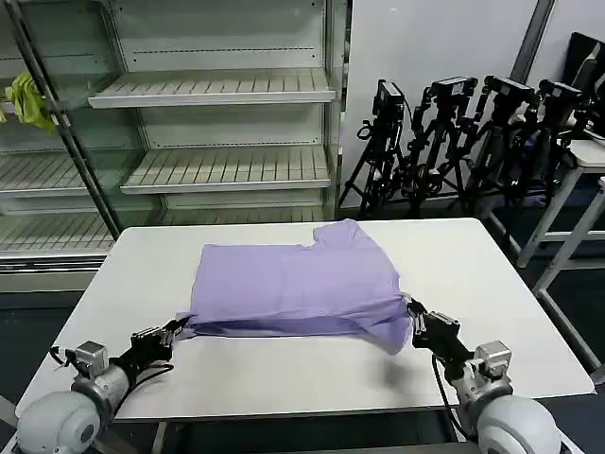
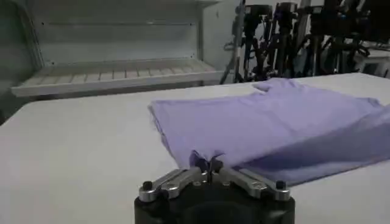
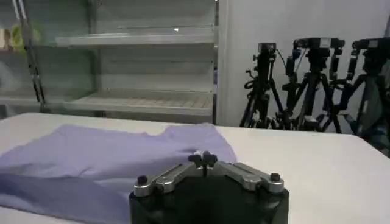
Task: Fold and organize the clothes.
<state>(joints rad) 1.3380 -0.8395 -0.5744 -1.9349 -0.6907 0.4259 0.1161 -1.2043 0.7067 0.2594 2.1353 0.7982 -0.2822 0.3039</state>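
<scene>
**A:** Head view, near edge first: left gripper is pinched onto the shirt's near-left corner, right gripper onto the near-right one. Both jaws are clamped on cloth. The shirt lies mid-table, already doubled over once I think.

**B:** Yep, left wrist view shows the fingertips meeting on the hem. I'd lift both corners level and together, carry them toward the far edge near the sleeve, and keep the cloth taut so it doesn't bunch.

T-shirt on table; shelves behind; tripods behind-right.
</scene>
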